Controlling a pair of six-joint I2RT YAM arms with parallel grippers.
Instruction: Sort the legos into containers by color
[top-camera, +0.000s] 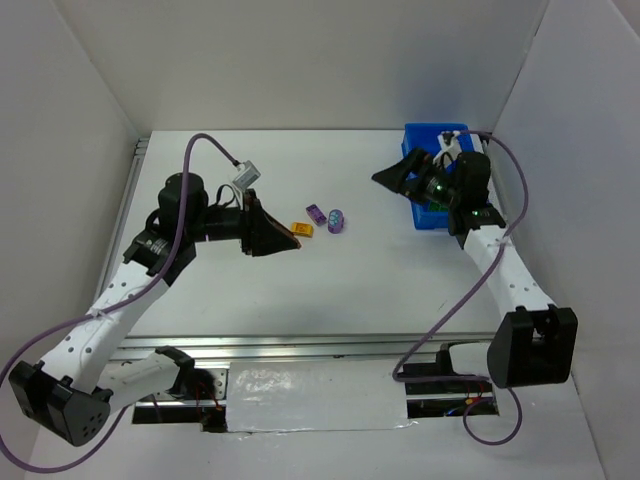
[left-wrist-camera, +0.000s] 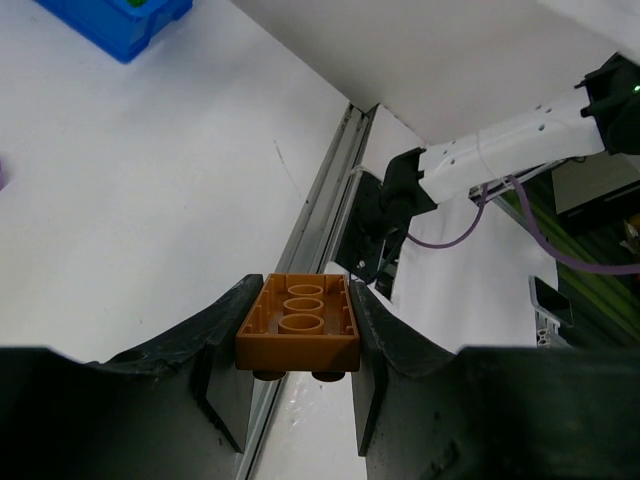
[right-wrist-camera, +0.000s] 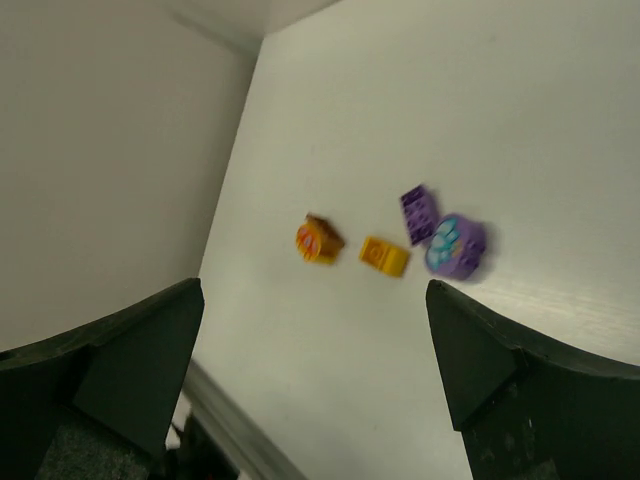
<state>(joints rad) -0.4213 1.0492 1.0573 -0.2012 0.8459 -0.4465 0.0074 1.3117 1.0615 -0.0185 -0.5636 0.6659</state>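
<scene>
My left gripper (top-camera: 290, 241) (left-wrist-camera: 298, 318) is shut on an orange-brown brick (left-wrist-camera: 298, 335), held underside up above the table. On the table lie an orange-yellow brick (top-camera: 301, 230) (right-wrist-camera: 385, 256), a purple brick (top-camera: 316, 214) (right-wrist-camera: 419, 213) and a round purple piece (top-camera: 336, 220) (right-wrist-camera: 455, 245). The right wrist view, which is blurred, also shows a brown-orange brick (right-wrist-camera: 320, 240). My right gripper (top-camera: 400, 170) (right-wrist-camera: 313, 288) is wide open and empty, at the left side of the blue tray (top-camera: 421, 131) (left-wrist-camera: 100, 30). Most of the tray's compartments are hidden under the right arm.
White walls close in the table on the left, back and right. A metal rail (top-camera: 300, 345) (left-wrist-camera: 320, 200) runs along the near edge, with a foil sheet (top-camera: 315, 395) in front of it. The right arm's white link (left-wrist-camera: 500, 150) shows beyond the rail.
</scene>
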